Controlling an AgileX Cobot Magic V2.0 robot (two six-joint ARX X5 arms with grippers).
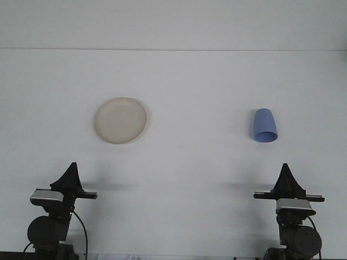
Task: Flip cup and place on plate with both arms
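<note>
Front view: a white counter [179,162] fills most of the frame, with a pale wall above it. The blue cup [265,125] sits right of centre; it seems to lie tipped on its side with its open mouth toward the lower edge of the frame, though whether it is flat on its side or merely tilted is hard to say. The cream plate [120,120] rests left of centre, well apart from the cup and with nothing on it. The left tool [69,179] stands at the lower left, the right tool [286,181] at the lower right, both near the bottom edge and clear of either object. Each appears as a dark pointed shape holding nothing; I cannot tell whether the fingers are wide or narrow.

No step looks begun. The risks, as I judge them: a rounded cup may roll away when a finger nudges it, a light plastic wall may slip out mid-flip, and the handover across the gap to the plate may drop it if the second grasp comes off-centre.
</note>
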